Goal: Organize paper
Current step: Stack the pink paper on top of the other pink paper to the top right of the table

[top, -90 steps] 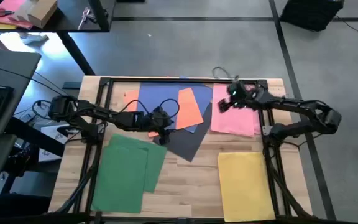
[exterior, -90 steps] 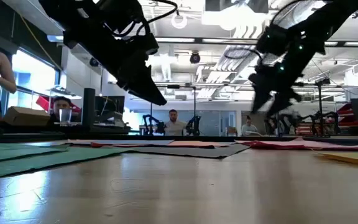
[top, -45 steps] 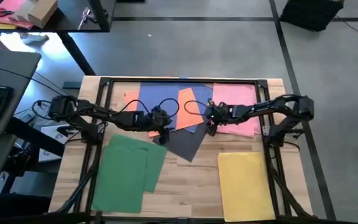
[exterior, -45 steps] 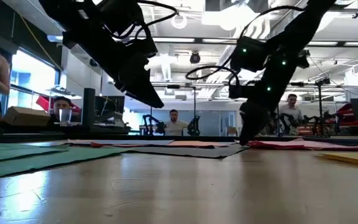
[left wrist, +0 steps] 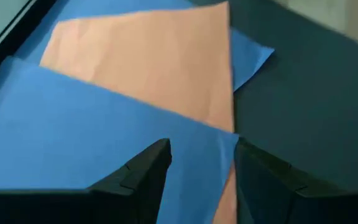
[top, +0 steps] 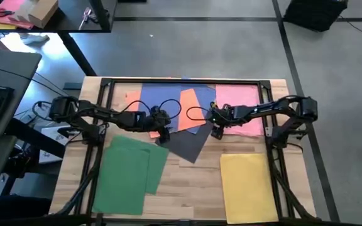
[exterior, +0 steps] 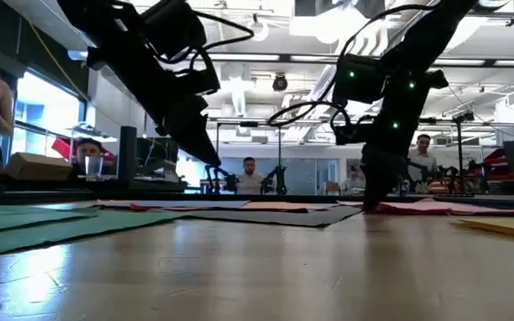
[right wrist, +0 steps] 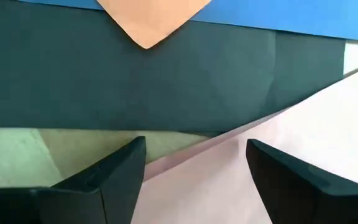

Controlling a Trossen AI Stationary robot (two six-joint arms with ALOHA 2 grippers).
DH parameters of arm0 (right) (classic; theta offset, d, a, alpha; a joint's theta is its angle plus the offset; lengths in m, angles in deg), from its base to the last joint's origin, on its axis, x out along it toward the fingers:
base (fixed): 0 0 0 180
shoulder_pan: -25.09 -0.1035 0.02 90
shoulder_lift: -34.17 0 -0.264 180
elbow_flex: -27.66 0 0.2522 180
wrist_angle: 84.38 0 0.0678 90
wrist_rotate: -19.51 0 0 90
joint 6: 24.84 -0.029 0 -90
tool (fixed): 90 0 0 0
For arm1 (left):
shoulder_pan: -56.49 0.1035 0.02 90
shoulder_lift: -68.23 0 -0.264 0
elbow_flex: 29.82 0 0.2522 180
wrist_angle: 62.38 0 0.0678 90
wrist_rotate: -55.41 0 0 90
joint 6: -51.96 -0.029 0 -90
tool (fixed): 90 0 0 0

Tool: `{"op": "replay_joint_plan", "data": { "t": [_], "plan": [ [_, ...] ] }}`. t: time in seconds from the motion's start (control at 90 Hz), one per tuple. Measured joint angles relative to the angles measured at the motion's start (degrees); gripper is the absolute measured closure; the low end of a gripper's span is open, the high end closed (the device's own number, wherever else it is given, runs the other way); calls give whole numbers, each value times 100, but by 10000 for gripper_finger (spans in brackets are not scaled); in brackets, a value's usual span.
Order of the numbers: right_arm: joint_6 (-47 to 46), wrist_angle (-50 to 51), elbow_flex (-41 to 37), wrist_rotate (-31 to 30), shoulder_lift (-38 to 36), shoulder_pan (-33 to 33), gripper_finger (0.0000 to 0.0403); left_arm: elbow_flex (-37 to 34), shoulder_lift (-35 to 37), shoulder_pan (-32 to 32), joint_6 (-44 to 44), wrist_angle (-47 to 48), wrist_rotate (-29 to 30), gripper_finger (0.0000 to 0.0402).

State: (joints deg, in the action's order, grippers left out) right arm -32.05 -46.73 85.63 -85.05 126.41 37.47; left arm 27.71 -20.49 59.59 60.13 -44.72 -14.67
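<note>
Beside the dark grey sheet (top: 187,145): pink sheet (top: 239,112) reached.
Right end effector (top: 216,130) had swung down, jaws wide over its edge; left end effector (top: 162,134) wide too.

Open left pincer (left wrist: 201,163) over blue (left wrist: 73,130), orange (left wrist: 160,62), dark grey paper (left wrist: 309,93)

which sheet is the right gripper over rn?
The pink paper, at its near-left corner. The right gripper, jaws open, sits there beside the dark grey paper; the yellow paper lies nearer the front edge.
</note>
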Motion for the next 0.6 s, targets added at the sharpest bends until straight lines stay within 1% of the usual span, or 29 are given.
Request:
{"op": "replay_joint_plan", "data": {
  "t": [0.133, 0.244, 0.356, 0.5, 0.556, 0.6],
  "plan": [
    [77, 230, 0, -170, -76, 14, 142, -2, -228, -9, 179, 195, 214, 234],
    [78, 484, -2, -184, -105, 37, 142, -2, -377, -27, 223, 215, 231, 234],
    [79, 527, -2, -196, -145, 37, 142, -2, -401, -27, 222, 197, 335, 234],
    [196, 529, -4, -205, -430, 37, 142, -2, -222, -31, 222, 366, 375, 234],
    [205, 256, -9, -187, -698, 3, 142, -2, -33, -50, 276, 604, 312, 234],
    [249, -160, -9, -103, -939, -43, 142, -4, 166, -76, 375, 776, 302, 234]
  ]
}}
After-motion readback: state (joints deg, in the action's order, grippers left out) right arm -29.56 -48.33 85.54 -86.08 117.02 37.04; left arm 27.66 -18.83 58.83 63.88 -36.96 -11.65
